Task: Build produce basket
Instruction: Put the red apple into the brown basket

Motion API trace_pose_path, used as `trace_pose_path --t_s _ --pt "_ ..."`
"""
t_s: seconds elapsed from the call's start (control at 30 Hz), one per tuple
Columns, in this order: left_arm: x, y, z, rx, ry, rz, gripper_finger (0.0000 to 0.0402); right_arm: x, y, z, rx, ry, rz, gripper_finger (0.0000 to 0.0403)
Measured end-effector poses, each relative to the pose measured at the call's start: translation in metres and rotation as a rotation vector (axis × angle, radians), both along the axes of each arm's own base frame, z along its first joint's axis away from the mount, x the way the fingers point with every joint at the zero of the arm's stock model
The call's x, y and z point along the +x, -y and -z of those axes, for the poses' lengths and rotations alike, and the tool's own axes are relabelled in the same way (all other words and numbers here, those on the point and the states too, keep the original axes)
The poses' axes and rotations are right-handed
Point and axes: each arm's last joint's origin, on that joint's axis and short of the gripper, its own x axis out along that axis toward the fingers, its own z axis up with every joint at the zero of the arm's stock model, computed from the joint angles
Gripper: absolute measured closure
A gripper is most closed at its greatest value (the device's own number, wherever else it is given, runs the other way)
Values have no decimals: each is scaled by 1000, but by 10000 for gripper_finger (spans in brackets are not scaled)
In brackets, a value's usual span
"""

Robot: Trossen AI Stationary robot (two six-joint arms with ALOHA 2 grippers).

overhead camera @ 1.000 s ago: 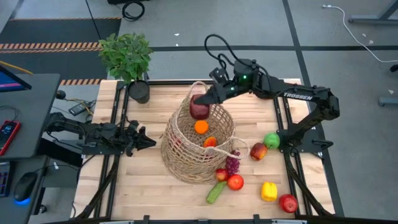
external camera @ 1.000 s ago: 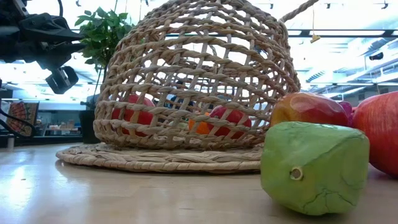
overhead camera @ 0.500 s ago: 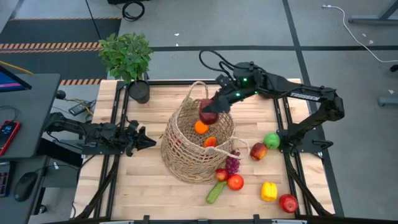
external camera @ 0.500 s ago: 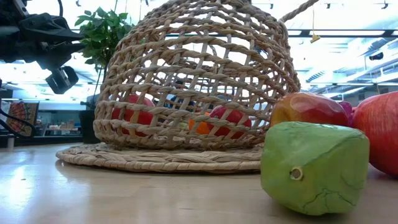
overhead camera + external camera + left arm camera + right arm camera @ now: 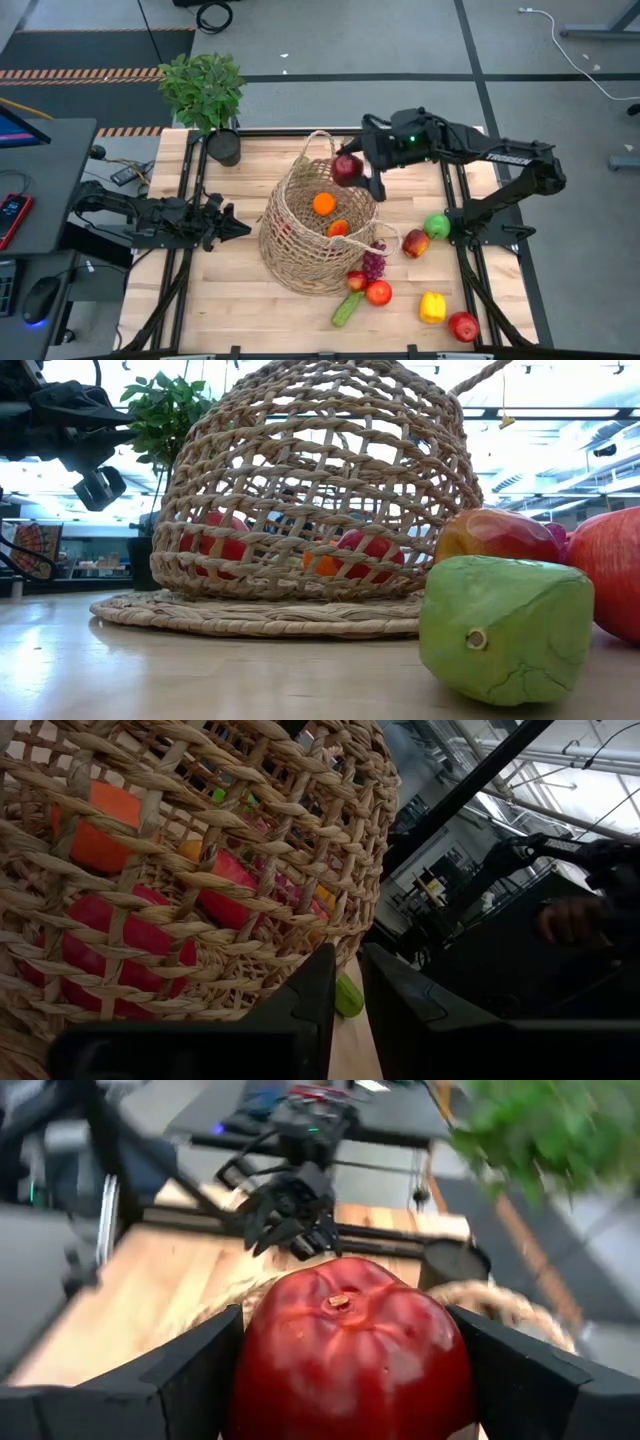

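Observation:
The tan wicker basket (image 5: 300, 250) stands mid-table, its woven wall filling the low view (image 5: 310, 490) and the left wrist view (image 5: 180, 850). An orange (image 5: 323, 204) and a red-orange piece (image 5: 338, 228) lie inside it. My right gripper (image 5: 352, 170) hovers over the basket's far right rim, shut on a dark red fruit (image 5: 346, 167). My left gripper (image 5: 238, 226) waits slightly open, just left of the basket, touching nothing. Grapes (image 5: 374, 263), red apples (image 5: 378, 292), a cucumber (image 5: 346, 308), a yellow pepper (image 5: 432, 307) and a green apple (image 5: 437, 226) lie on the table right of and nearer than the basket. My right gripper pinches the dark red fruit between its two fingers (image 5: 190, 1375), one on each side (image 5: 260, 1370). The fingers come from the table's right. The stem dimple (image 5: 340, 1300) faces the wrist camera. The fruit is lifted clear, above the basket's far rim (image 5: 500, 1305).
A leafy potted plant (image 5: 203, 88) in a black pot (image 5: 224, 148) stands at the far left corner. Another red apple (image 5: 463, 326) lies near the right front corner, a red-yellow one (image 5: 415, 243) beside the green apple. Bare wood (image 5: 210, 290) lies in front of the left gripper.
My right gripper has carried the dark red fruit toward the table's right, from above the far left of the basket's opening to above its far right rim, staying shut on it. The wrist has turned as the arm swung. The basket and loose produce have not moved.

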Motion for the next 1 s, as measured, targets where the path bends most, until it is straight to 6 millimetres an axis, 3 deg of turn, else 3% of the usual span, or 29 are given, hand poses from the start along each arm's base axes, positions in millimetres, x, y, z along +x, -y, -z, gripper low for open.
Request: trace_pose_path --t_s 0.27,0.5,0.73,1.0 --pt "0 0 0 0 0 0 339 1 -18 0 -448 15 -185 62" --pt "0 0 0 0 -1 1 343 2 -24 0 -731 -16 -186 61" --pt "0 0 0 0 0 0 339 3 -24 6 -755 -36 -195 61" --pt "0 0 0 0 0 0 345 7 -26 41 -624 -114 -255 59"
